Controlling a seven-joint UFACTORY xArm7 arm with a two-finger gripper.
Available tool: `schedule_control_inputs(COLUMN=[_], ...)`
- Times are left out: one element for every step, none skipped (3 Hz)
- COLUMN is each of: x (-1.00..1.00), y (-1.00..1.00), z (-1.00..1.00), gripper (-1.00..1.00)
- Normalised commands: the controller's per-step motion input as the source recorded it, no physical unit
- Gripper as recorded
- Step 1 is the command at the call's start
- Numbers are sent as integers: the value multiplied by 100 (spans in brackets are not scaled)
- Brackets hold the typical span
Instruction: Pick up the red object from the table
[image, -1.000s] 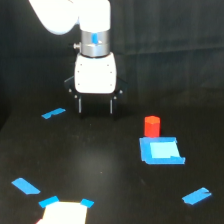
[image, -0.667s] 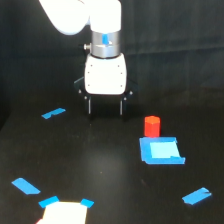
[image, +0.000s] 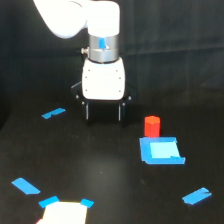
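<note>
1. Red-orange, the red object (image: 152, 126) stands upright on the table (image: 110, 170), touching the light blue square patch's (image: 161, 150) far edge.
2. Gripper (image: 103, 111) hangs near it, toward the exterior view's left, fingers spread, holding nothing; likely ready to straddle the cylinder.

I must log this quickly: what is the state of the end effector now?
End effector: open, holding nothing; the red object stands apart on the table.
</note>
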Motion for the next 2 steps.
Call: schedule_control_inputs(x=[100, -95], y=[100, 13], z=[-84, -87], gripper=[100, -100])
